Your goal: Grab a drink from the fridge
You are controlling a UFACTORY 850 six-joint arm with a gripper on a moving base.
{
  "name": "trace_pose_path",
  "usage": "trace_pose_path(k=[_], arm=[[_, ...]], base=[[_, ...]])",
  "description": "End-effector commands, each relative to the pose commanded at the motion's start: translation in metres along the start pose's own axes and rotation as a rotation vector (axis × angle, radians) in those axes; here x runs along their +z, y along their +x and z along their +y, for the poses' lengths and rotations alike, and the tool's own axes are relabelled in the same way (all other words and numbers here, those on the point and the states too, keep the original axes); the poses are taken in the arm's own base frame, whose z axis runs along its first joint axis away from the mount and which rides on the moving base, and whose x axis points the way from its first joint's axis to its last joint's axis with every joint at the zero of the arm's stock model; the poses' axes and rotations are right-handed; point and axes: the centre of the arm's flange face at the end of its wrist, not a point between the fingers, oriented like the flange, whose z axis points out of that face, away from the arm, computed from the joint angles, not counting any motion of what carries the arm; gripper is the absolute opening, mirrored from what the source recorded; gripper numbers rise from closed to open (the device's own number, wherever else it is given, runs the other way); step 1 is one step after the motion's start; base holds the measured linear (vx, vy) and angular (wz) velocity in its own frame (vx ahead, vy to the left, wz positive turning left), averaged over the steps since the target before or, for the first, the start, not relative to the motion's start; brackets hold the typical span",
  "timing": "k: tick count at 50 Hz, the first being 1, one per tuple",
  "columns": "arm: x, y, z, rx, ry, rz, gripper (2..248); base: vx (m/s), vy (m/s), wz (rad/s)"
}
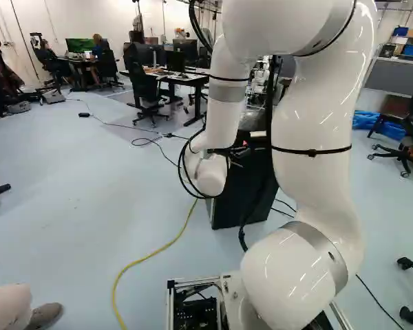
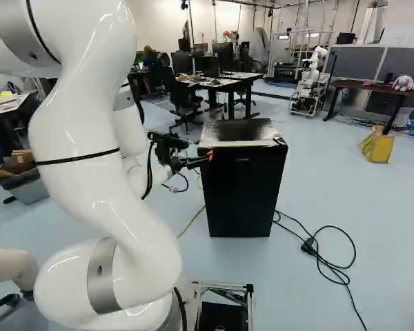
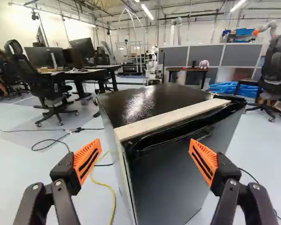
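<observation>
The black fridge [image 2: 241, 196] stands on the floor [image 2: 359, 207], ahead of the white arm [image 2: 103, 179]. A pale strip [image 3: 171, 118] goes along its top, by the near edge. The gripper [image 2: 201, 159] is up at the near left corner of the fridge. It is wide open and holds nothing. In the wrist view, the corner shows between the two orange pads [image 3: 87, 160]; I can't tell if a pad touches it. A yellow cord [image 1: 148, 256] lies on the floor to the left. A black cord [image 2: 308, 246] loops on the floor to the right. Far off to the left are a worktop [image 3: 91, 74] and a black chair [image 3: 49, 86]. Another robot [image 2: 307, 86] is far back, and a yellow box [image 2: 377, 147] sits far right.
</observation>
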Motion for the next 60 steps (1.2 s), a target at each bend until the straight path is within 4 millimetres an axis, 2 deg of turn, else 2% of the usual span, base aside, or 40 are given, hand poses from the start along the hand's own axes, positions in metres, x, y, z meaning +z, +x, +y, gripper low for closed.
trace_pose_path(k=[24, 37, 60], arm=[[0.011, -0.023, -0.021, -0.022, -0.055, 0.026, 247], [0.014, -0.026, -0.033, -0.018, -0.042, 0.031, 247], [0.016, -0.026, -0.035, -0.012, -0.064, 0.034, 247]], base=[[0.0, 0.0, 0.0], [0.0, 0.0, 0.0], [0.0, 0.0, 0.0]])
